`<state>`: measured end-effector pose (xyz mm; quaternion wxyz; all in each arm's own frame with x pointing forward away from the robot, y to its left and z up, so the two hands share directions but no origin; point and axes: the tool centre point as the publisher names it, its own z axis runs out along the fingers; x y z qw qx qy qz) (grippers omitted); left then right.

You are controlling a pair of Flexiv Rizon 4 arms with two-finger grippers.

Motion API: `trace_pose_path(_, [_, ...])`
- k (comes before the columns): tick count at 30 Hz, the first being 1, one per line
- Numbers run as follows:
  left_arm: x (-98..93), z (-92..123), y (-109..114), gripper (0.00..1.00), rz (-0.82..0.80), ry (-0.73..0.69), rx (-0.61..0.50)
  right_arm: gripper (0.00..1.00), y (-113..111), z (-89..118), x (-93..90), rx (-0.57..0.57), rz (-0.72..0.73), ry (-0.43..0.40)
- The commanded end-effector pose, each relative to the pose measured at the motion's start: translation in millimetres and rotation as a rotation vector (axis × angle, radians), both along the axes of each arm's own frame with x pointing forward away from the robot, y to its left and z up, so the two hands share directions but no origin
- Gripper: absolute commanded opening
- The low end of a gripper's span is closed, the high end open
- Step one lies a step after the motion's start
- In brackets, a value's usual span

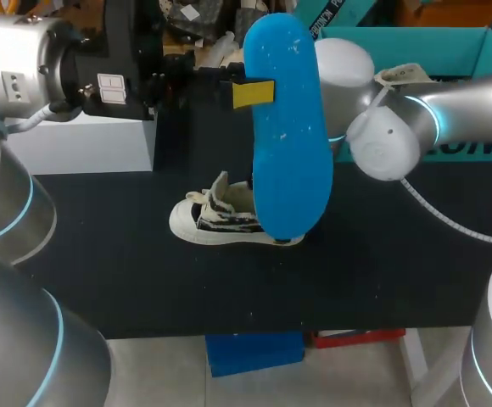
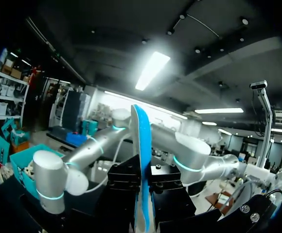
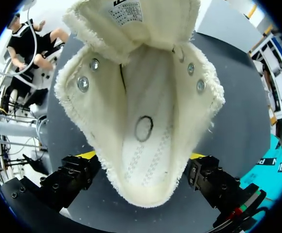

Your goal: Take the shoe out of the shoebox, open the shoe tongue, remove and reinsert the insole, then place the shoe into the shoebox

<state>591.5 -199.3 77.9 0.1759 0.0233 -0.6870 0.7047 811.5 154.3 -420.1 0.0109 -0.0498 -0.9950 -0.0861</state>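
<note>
My left gripper (image 1: 254, 93) is shut on a blue insole (image 1: 286, 127) and holds it upright, high above the table. In the left wrist view the insole (image 2: 142, 160) stands edge-on between that gripper's (image 2: 142, 182) black fingers. A white low shoe with dark zebra-like markings (image 1: 225, 216) lies on the black table (image 1: 144, 271), partly hidden behind the insole. My right arm (image 1: 450, 110) comes down to the shoe, its gripper hidden in the head view. In the right wrist view my right gripper (image 3: 142, 156) is open, its fingers flanking the heel of the shoe (image 3: 141, 111), whose tongue is folded back.
A teal shoebox (image 1: 416, 47) stands at the table's back right, behind my right arm. A white block (image 1: 85, 144) sits at the back left under my left arm. The front of the table is bare black surface.
</note>
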Motion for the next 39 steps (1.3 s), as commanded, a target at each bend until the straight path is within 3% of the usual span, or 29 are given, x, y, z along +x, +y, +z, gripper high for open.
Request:
trace_pose_path(1, [-1.0, -0.9, -0.4, 0.0, 0.001, 0.001, 0.003, 1.0, 5.5, -9.9, -1.3, -0.067, 0.001, 0.01])
trace_pose_path(11, [-1.0, -0.9, -0.4, 0.0, 0.001, 0.001, 0.003, 1.0, 5.5, -10.8, -2.4, -0.065, -0.001, 0.014])
trace_pose_path(21, [-1.0, -0.9, -0.4, 0.0, 0.001, 0.001, 0.003, 1.0, -1.7, -6.8, -6.5, 0.033, -0.034, -0.014])
trace_pose_path(39, [-1.0, -0.9, -0.4, 0.0, 0.001, 0.001, 0.003, 1.0, -14.5, -9.0, -3.1, 0.384, -0.124, -0.159])
